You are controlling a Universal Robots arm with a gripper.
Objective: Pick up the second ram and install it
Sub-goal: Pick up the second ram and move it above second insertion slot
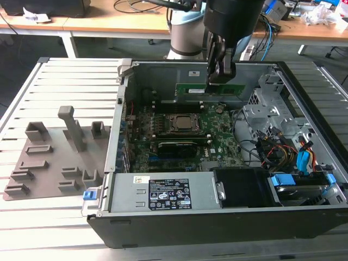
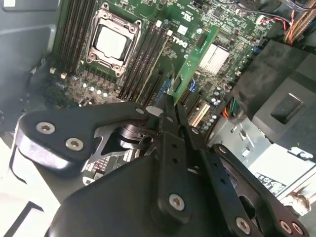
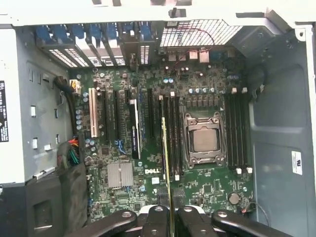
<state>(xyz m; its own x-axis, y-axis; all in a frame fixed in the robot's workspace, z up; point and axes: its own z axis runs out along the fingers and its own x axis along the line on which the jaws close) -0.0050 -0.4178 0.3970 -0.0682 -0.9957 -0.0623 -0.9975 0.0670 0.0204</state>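
In the exterior view, an open computer case (image 1: 179,228) lies on a slatted metal table (image 1: 70,76). The arm comes down from above into the case, and its tool (image 1: 220,81) is closed on the second ram (image 1: 196,90). This thin green stick is held on its long edge, level, above the motherboard (image 1: 217,147). It is near the far wall of the case, beyond the CPU socket (image 1: 182,124). A grey tray (image 1: 54,157) with empty holders lies on the table at the exterior view's left.

In the second wrist view, the fingers (image 2: 168,123) are pressed together on the middle of the ram (image 2: 197,54). The stick reaches away from the tool (image 2: 172,106) over the board.

In the first wrist view, the ram (image 3: 166,158) is seen edge-on as a thin line. It runs along the long black slots (image 3: 173,133), just beside the socket (image 3: 203,139). I cannot tell if it touches a slot. The tool (image 3: 169,210) grips it at the picture's edge.
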